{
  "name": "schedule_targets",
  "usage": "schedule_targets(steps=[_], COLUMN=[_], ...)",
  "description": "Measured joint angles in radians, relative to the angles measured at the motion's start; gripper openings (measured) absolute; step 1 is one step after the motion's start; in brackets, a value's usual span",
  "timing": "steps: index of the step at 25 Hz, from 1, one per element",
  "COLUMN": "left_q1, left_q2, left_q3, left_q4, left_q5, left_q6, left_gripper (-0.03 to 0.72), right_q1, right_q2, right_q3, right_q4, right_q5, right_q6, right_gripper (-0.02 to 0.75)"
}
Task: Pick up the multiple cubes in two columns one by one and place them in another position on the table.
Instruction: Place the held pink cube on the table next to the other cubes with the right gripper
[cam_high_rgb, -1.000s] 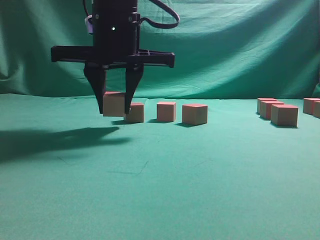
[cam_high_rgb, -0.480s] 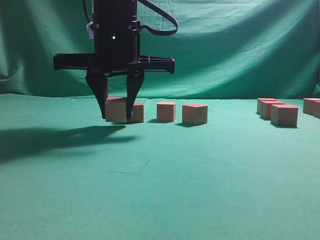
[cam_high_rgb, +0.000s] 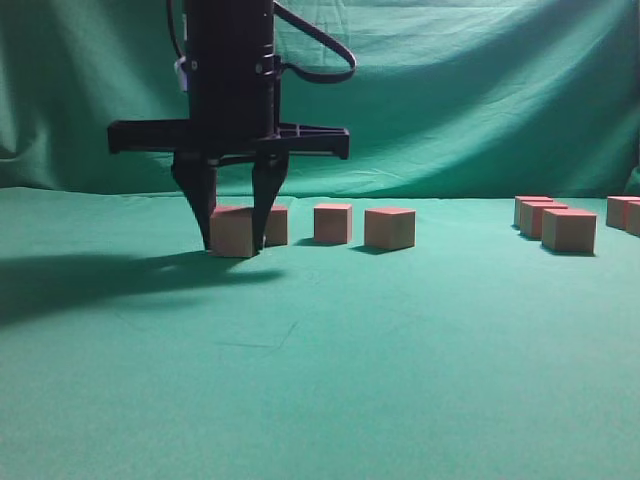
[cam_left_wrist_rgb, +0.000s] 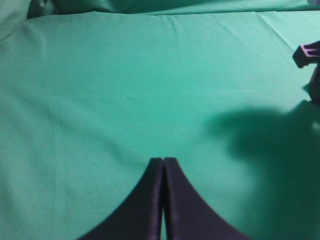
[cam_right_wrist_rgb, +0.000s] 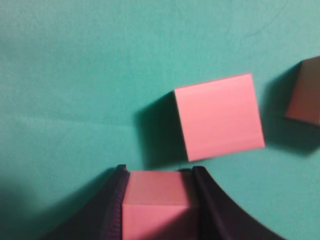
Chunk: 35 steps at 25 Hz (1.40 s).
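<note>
My right gripper (cam_high_rgb: 232, 238) reaches across to the left of the exterior view and is shut on a cube (cam_high_rgb: 231, 232), held low at the green table (cam_high_rgb: 320, 360). The cube's underside looks level with the cloth. In the right wrist view the held cube (cam_right_wrist_rgb: 157, 200) sits between the black jaws (cam_right_wrist_rgb: 157, 172). Another cube (cam_right_wrist_rgb: 219, 116) lies just beyond it and a third (cam_right_wrist_rgb: 305, 97) is at the right edge. Three cubes (cam_high_rgb: 276, 224) (cam_high_rgb: 332, 223) (cam_high_rgb: 389, 228) stand in a row beside the held one. My left gripper (cam_left_wrist_rgb: 163, 161) is shut and empty over bare cloth.
More cubes stand at the far right of the table (cam_high_rgb: 569, 230) (cam_high_rgb: 540, 217) (cam_high_rgb: 622, 211). A wrinkled green backdrop (cam_high_rgb: 450, 100) hangs behind. Part of the other arm (cam_left_wrist_rgb: 307, 55) shows at the right edge of the left wrist view.
My right gripper has come down with the cube in it, from a little above the table to cloth level, at the left end of the row.
</note>
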Motion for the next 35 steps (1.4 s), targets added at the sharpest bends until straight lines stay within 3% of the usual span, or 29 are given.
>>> schedule_targets(steps=[16,21,25,26,35], left_q1=[0.0,0.0,0.0,0.0,0.0], left_q2=[0.0,0.0,0.0,0.0,0.0], left_q3=[0.0,0.0,0.0,0.0,0.0], left_q4=[0.0,0.0,0.0,0.0,0.0], left_q5=[0.0,0.0,0.0,0.0,0.0], left_q6=[0.0,0.0,0.0,0.0,0.0], left_gripper=[0.0,0.0,0.0,0.0,0.0], right_q1=[0.0,0.0,0.001,0.002,0.011], right_q2=[0.0,0.0,0.0,0.0,-0.103], right_q3=[0.0,0.0,0.0,0.0,-0.011], right_q4=[0.002,0.002,0.0,0.0,-0.044], right_q5=[0.002,0.002,0.002,0.002,0.071], right_q6=[-0.025,-0.03,-0.053,-0.054,-0.094], right_gripper=[0.262,0.421,0.41,0.45,0.435])
